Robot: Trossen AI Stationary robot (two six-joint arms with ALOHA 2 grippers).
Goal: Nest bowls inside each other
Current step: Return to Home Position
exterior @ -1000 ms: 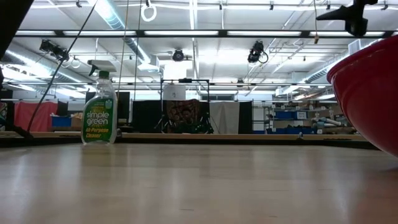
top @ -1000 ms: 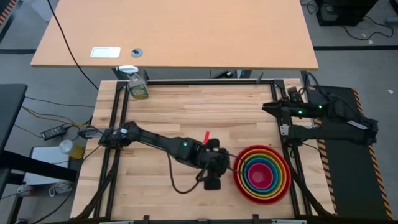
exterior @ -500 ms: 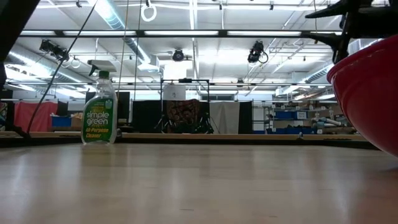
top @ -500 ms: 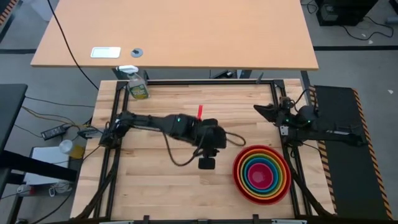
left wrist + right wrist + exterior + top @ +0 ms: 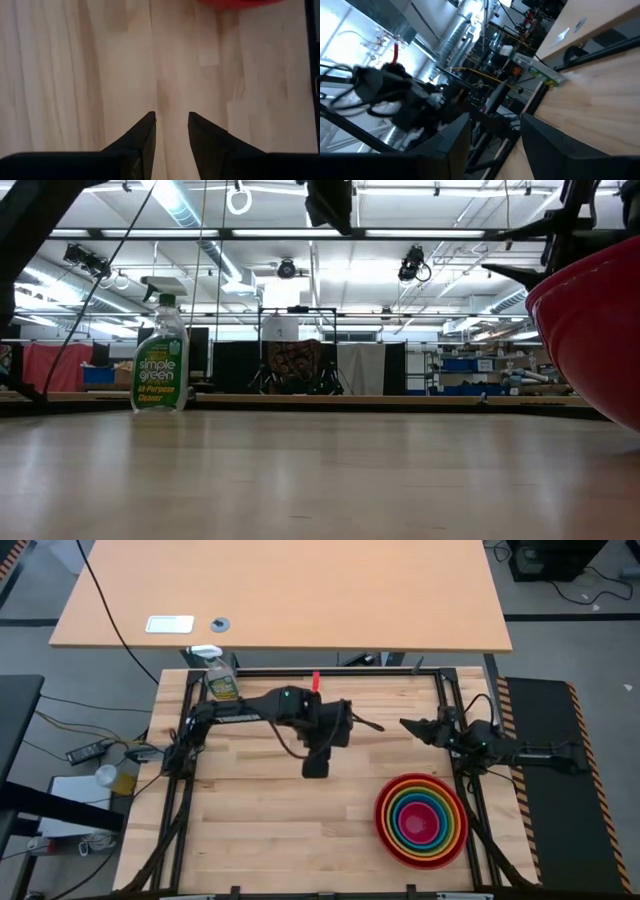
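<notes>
The bowls (image 5: 421, 820) sit nested near the table's right front. The red one is outermost, the pink one (image 5: 422, 824) is at the centre, and the stack rests on the red bowl's bottom. The low view shows only the red wall (image 5: 592, 330). My left gripper (image 5: 316, 767) hangs open over bare wood at mid-table, left of and beyond the bowls. It points down, with nothing between its fingers (image 5: 171, 122). My right gripper (image 5: 405, 725) is open and empty at the right edge, beyond the bowls, pointing toward the table's left (image 5: 495, 125).
A green spray bottle (image 5: 222, 683) stands at the far left corner (image 5: 160, 360). A black frame rail (image 5: 330, 671) runs along the table's edges. A second wooden table (image 5: 280, 590) lies beyond. Bare wood lies left of the bowls.
My left gripper has swung away from the bowls' left side toward the table's far edge and risen a little. It carries nothing. My right arm has folded in and its gripper has sunk toward the table at the right edge. The bowls have kept still.
</notes>
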